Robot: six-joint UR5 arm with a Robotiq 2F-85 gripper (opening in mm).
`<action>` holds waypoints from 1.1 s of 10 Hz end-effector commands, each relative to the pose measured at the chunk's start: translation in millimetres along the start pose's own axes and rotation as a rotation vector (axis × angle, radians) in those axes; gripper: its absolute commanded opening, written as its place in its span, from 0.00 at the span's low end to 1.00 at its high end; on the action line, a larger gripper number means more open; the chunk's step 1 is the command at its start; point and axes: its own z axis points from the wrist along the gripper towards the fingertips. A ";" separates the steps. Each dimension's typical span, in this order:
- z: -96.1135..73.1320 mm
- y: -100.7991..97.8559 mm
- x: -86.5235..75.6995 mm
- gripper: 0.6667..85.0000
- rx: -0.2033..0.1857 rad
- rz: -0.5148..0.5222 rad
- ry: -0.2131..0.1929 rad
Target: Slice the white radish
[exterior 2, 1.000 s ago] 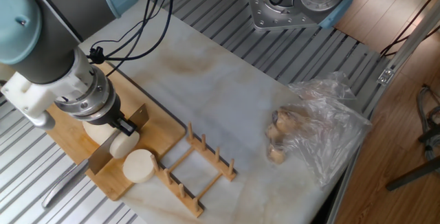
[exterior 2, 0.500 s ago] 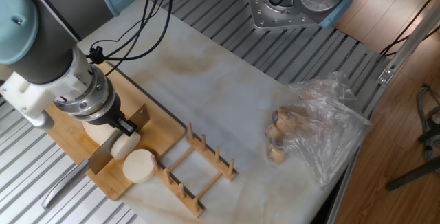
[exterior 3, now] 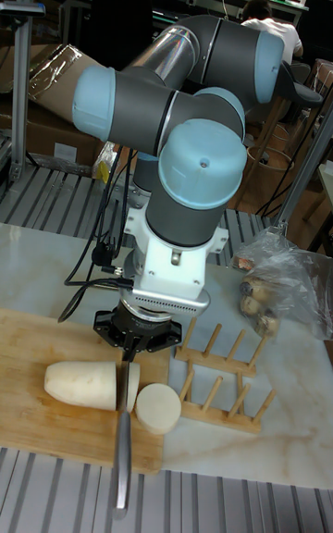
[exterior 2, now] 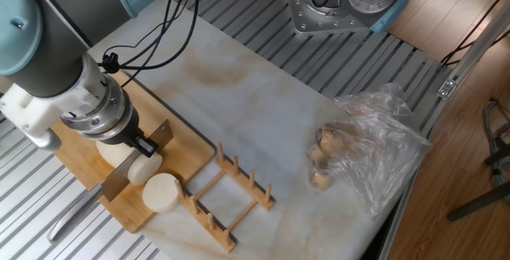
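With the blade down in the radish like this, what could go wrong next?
1. The cut disc lies right beside the knife; lifting the blade could drag or roll it off the cutting board.
2. The slice at the blade may cling to it.
3. Nothing visibly holds the white radish, so it may shift on the next cut.

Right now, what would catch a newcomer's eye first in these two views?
The big grey-and-blue arm looms over the wooden cutting board, pressing a knife down through the white radish; a cut round lies beside it. Off to the side sit a wooden rack and a crumpled plastic bag.
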 end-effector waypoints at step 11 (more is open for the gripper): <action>18.6 4.8 4.9 0.01 -0.018 -0.026 0.053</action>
